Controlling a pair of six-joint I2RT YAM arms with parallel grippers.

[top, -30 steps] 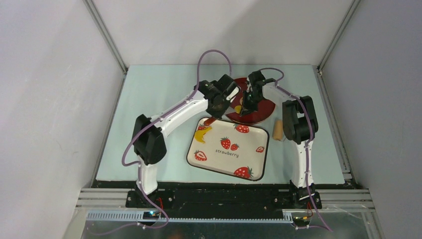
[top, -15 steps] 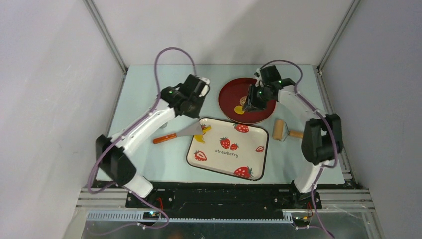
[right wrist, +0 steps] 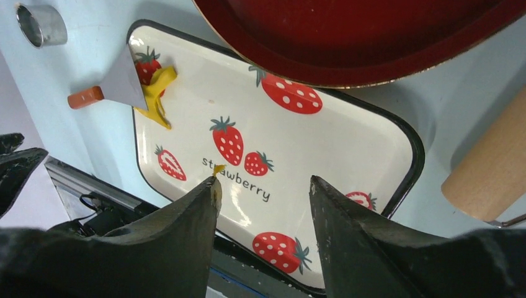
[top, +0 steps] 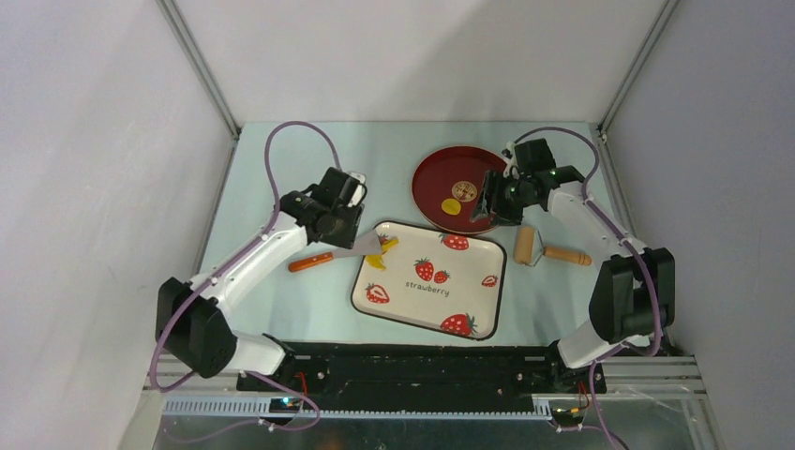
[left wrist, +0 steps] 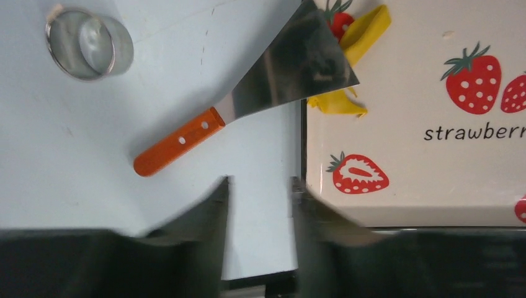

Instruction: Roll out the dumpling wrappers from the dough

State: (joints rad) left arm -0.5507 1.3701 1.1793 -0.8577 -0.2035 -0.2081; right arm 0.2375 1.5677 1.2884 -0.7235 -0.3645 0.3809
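Observation:
A small yellow dumpling wrapper [top: 451, 208] lies on the red plate [top: 436, 173], beside a round tan piece [top: 462, 191]. A banana-shaped scrap of dough [top: 378, 253] [left wrist: 363, 34] [right wrist: 156, 87] sits in the strawberry tray's far left corner, partly under the scraper's blade [top: 359, 247] [left wrist: 291, 74]. My left gripper [top: 349, 223] [left wrist: 259, 181] hangs open and empty over the table just left of the tray. At the plate's right edge my right gripper [top: 487, 202] [right wrist: 263, 180] stands open. A yellow crumb [right wrist: 217, 169] clings to its left fingertip.
The scraper's orange handle [top: 311, 262] [left wrist: 177, 143] rests on the table left of the strawberry tray [top: 497, 281] [right wrist: 372, 124]. A wooden rolling pin [top: 531, 246] [right wrist: 490, 180] lies right of the tray. A metal ring cutter [left wrist: 90, 43] [right wrist: 42, 25] stands beyond the scraper.
The left gripper let go of the scraper, which now lies across the tray's edge, and pulled back left. The right gripper rose above the plate. Both jaws opened.

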